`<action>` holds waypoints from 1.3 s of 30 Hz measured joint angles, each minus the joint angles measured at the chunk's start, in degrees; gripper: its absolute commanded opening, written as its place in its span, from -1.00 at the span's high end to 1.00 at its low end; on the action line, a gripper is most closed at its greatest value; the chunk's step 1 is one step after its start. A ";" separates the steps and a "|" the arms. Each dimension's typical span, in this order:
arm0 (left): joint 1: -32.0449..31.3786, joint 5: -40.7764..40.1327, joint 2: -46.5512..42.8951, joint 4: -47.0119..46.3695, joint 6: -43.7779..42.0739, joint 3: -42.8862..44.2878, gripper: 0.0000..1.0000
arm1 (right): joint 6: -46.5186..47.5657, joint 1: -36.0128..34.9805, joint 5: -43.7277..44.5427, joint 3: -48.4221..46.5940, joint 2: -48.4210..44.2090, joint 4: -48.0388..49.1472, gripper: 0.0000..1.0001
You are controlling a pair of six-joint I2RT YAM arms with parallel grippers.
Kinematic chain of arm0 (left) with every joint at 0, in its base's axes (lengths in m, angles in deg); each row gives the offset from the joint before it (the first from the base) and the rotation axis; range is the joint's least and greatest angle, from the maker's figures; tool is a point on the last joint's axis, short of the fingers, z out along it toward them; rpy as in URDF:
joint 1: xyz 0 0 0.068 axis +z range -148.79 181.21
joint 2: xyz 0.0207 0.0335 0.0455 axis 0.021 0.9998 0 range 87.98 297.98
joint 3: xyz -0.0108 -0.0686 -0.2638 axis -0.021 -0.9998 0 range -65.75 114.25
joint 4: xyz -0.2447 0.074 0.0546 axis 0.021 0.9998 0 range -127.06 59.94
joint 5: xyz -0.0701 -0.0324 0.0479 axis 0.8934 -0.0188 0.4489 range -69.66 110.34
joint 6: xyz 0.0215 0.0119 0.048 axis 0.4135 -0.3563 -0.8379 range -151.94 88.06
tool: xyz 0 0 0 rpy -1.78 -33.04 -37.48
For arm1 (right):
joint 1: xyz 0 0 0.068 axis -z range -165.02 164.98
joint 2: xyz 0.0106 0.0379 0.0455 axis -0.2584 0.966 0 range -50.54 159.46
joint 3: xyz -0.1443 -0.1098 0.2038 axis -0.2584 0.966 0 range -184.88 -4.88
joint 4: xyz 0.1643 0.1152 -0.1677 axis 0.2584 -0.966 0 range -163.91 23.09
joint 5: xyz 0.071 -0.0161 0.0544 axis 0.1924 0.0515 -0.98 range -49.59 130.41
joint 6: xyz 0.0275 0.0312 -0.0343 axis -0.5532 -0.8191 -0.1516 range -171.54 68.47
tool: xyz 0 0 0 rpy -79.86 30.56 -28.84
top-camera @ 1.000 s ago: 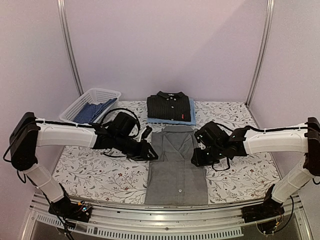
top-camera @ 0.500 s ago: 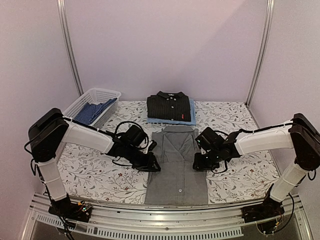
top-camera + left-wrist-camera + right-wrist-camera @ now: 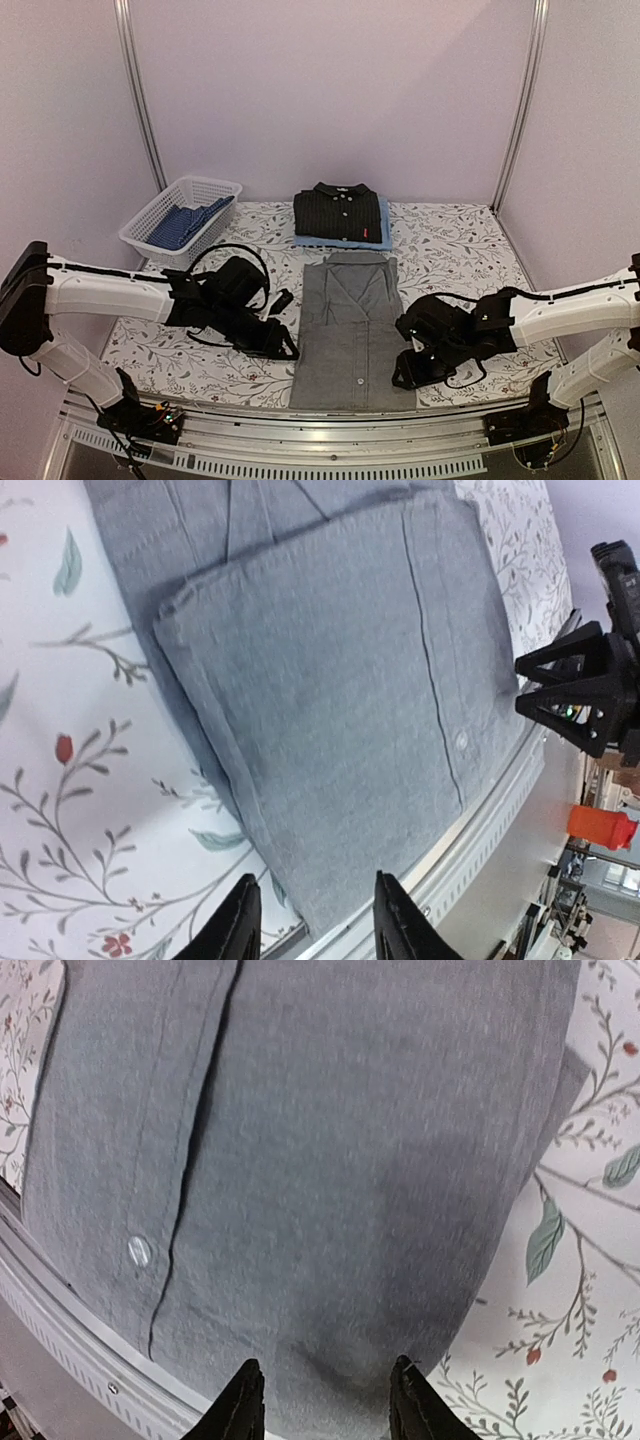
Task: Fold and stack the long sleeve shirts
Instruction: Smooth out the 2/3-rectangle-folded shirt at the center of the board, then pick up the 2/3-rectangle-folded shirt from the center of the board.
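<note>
The grey shirt (image 3: pixel 350 330) lies flat in the middle of the surface (image 3: pixel 465 235), collar toward the back, sleeves folded in so that it makes 1 long narrow rectangle; its hem reaches the rail (image 3: pixel 330 428) at the near edge. 1 pale button (image 3: pixel 361 380) shows low on the placket; the same button (image 3: pixel 462 741) appears from the left wrist, and from the right wrist the button (image 3: pixel 139 1251) sits beside the dark placket seam.

The left end effector (image 3: pixel 284 346) sits low just beside the shirt's left edge, toward the hem; seen from its own wrist, the left end effector (image 3: pixel 318 922) has its 2 fingers parted with nothing between them, released, above the shirt's near corner. The right end effector (image 3: pixel 404 372) sits at the shirt's right edge, also toward the hem; from its own wrist, the right end effector (image 3: pixel 328 1402) is likewise parted and empty, released, over grey cloth; whether either one touches the cloth cannot be told.

Behind the grey shirt, the black shirt (image 3: pixel 338 212) lies folded with its collar at the back and pale buttons down the front; it rests on the blue shirt (image 3: pixel 384 212), whose edge shows along the right and front. A small red tag (image 3: pixel 383 236) marks the black shirt's near right corner; it is too small to read.

At the back left stands the basket (image 3: pixel 150 215), white lattice, with blue cloth (image 3: pixel 185 222) inside.
</note>
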 measured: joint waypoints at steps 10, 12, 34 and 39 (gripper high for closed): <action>-8.13 2.23 -6.91 2.80 5.84 -9.86 0.23 | -11.82 -8.90 -3.02 7.61 -7.50 -1.53 0.27; -9.62 2.27 -6.67 2.43 6.82 -10.16 0.24 | -13.33 -9.20 -3.17 8.72 -8.28 -1.33 0.31; -13.62 2.73 0.92 -3.67 10.38 -10.16 0.33 | -20.20 -9.29 -2.93 12.94 -8.31 5.81 0.50; -14.23 3.26 2.25 -5.16 11.15 -10.05 0.41 | -20.72 -9.38 -3.74 13.77 -8.02 7.15 0.50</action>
